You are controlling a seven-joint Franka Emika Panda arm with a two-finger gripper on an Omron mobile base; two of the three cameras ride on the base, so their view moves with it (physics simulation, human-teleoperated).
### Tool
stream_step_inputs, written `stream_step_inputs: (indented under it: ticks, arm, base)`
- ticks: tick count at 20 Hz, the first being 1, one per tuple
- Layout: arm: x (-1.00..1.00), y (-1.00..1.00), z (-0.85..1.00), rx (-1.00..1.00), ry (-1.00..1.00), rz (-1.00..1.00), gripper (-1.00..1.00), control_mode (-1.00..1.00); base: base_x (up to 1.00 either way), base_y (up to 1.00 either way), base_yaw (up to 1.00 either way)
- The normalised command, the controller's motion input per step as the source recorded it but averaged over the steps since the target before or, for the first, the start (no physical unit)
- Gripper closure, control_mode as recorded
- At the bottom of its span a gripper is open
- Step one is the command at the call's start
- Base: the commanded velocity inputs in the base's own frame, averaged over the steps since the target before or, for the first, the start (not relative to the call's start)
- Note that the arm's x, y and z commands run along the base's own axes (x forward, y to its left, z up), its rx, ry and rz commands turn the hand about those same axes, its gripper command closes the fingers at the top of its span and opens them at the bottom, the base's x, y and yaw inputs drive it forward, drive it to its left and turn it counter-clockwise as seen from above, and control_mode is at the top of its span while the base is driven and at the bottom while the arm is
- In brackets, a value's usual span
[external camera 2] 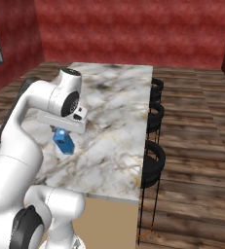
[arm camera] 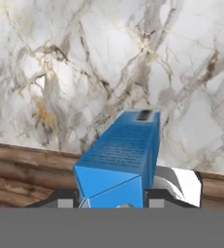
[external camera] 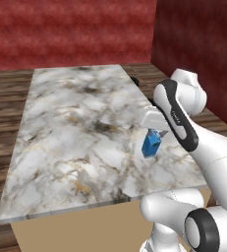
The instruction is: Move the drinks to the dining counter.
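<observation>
My gripper (external camera: 154,135) is shut on the slim blue carton (external camera: 151,144), one of the drinks. It holds the carton by its top, slightly tilted, low over the near right part of the dining counter (external camera: 70,133). I cannot tell whether the carton's base touches the marble top. In the right base view the carton (external camera 2: 64,141) hangs under the gripper (external camera 2: 60,131), over the counter's (external camera 2: 119,107) near left part. In the hand view the carton (arm camera: 120,152) runs away from the gripper (arm camera: 112,199) toward the marble (arm camera: 84,58).
Three black stools (external camera 2: 153,165) stand in a row along the counter's right side in the right base view. Wooden floor (external camera 2: 196,146) surrounds the island, and red walls (external camera: 70,29) close the room behind it.
</observation>
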Motion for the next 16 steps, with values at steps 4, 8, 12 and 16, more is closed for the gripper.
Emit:
stream_step_inputs:
  ticks: [4,8,12,16]
  arm:
    - [0.26,-0.07,-0.22,0.12,0.06,-0.03,1.0,-1.0]
    - [0.27,-0.04,-0.24,0.1,0.06,-0.04,1.0,-1.0]
    - [0.25,0.0,-0.25,0.04,0.04,-0.04,1.0,-1.0]
    - [0.26,0.0,-0.3,0.0,0.02,-0.04,1.0,-1.0]
  base:
    - [0.0,0.0,0.0]
    - [0.0,0.0,0.0]
    - [0.0,0.0,0.0]
    - [0.0,0.0,0.0]
